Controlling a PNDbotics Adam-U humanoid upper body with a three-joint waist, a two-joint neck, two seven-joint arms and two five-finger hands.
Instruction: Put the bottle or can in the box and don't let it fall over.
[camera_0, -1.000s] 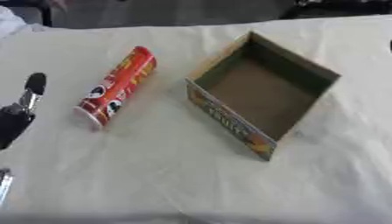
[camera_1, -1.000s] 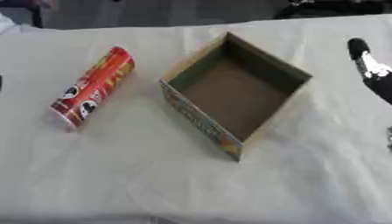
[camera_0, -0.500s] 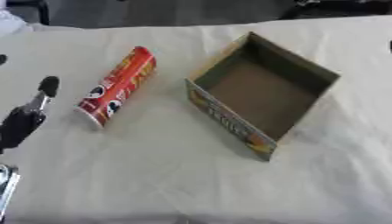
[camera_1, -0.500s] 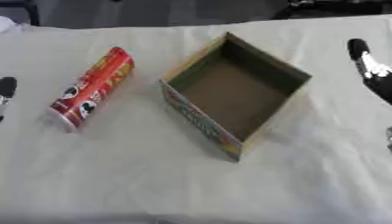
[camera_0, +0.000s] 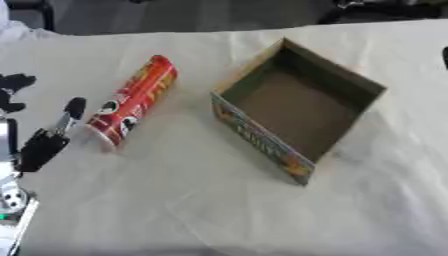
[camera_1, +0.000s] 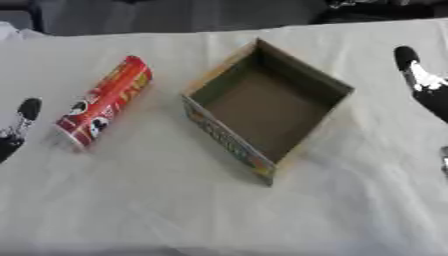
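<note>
One can down, both hands clear

One red can (camera_0: 129, 102) lies on its side on the cloth-covered surface (camera_0: 219, 210), just left of the open cardboard box (camera_0: 297, 107) and not touching it. Left hand (camera_0: 51, 138) hovers beside the can's near end, fingers straight. Right hand (camera_1: 422, 82) shows at the right edge, fingers extended, well apart from the box.

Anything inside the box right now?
Nothing: the box shows only its bare brown floor. The near wall hides a strip of floor behind it. The red can lies on its side outside, to its left.
</note>
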